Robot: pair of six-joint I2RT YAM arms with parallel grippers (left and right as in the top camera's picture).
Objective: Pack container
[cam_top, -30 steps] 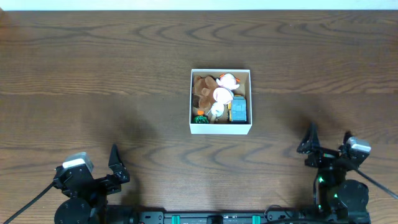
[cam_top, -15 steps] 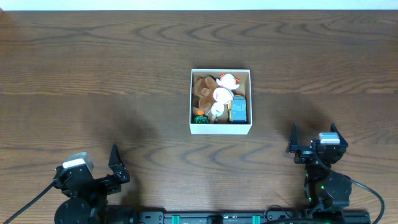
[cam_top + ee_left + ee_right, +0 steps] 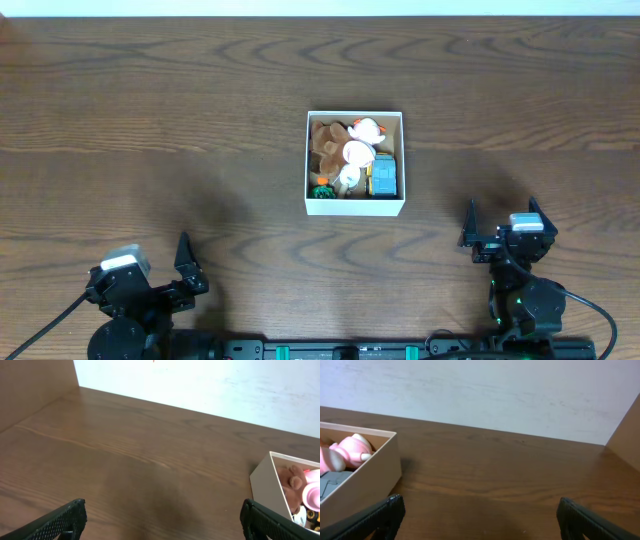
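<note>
Overhead, the container [image 3: 355,208], square and white-walled, sits at the middle of the table [image 3: 150,120], crammed with jumbled toys [image 3: 357,152] that are hard to tell apart. The left gripper [image 3: 162,521] and right gripper [image 3: 479,516] both gape empty at the table's near edge. Each wrist view cuts the container off.

The right fingers [image 3: 469,228] have swung left (slightly forward too), now pointing straight ahead.
</note>
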